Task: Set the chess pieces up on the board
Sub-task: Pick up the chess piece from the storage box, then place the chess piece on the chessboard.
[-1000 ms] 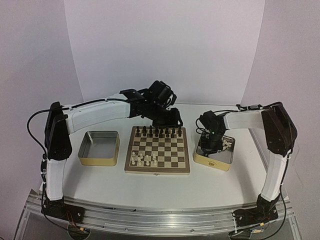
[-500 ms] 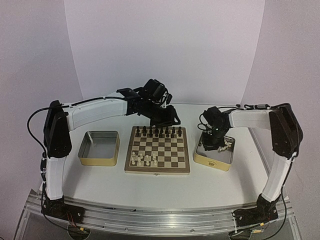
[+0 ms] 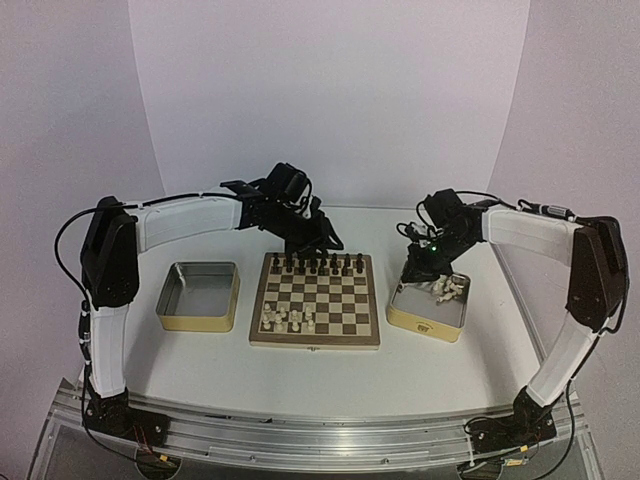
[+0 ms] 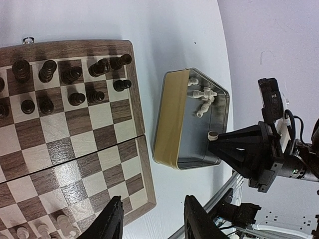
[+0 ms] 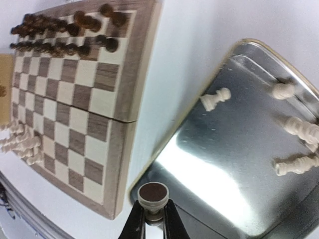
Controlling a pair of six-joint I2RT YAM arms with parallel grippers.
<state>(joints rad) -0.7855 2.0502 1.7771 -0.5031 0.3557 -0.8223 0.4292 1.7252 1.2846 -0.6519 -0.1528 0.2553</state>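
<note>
Right tool [image 5: 152,215] is clamped tight on a cream piece [image 5: 153,195], its dark felt base facing the wrist camera, held up over a corner of the right tin [image 5: 219,164]. Down inside that tin, more chess pieces [image 5: 215,99] lie tipped on the shiny floor. On the board [image 3: 314,341], a small cream cluster [image 3: 285,318] stands on the near-left squares, and the dark pieces [image 3: 315,264] line the two far rows. Left tool [image 4: 154,219] has its fingers apart, gripping nothing, and hovers by the board's far edge. The left tin [image 3: 196,321] sits on the table [image 3: 300,375], just beside the board.
</note>
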